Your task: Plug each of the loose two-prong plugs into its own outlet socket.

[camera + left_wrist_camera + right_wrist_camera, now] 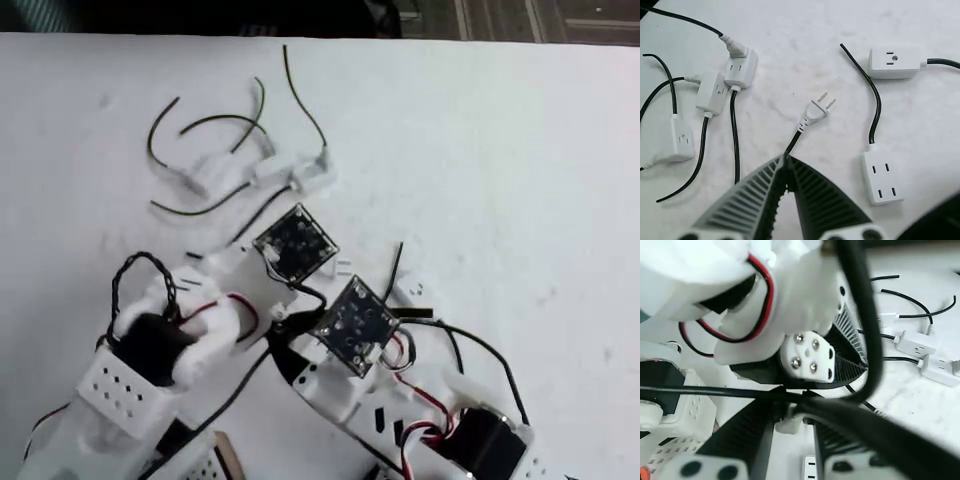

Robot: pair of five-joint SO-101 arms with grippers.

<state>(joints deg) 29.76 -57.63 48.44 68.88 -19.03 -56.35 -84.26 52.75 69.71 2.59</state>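
A loose white two-prong plug [818, 107] lies on the white table, prongs pointing away from my left gripper [786, 162], which is shut on the plug's black cord just behind it. A white double outlet [882, 176] lies beside the plug. A three-hole socket [892, 60] lies farther off. Three more white sockets [740, 67] [712, 90] [680, 140] lie on the other side, and the first has a plug in it. My right gripper [792, 407] hangs close against the left arm's wrist, a black cable [715, 391] crossing its tips and something white [790, 424] between them.
In the high view both arms crowd the table's near middle, wrist cameras [296, 243] [355, 320] side by side. Sockets and black cords [250, 170] are scattered at the far left. The table's [520, 150] far right is bare.
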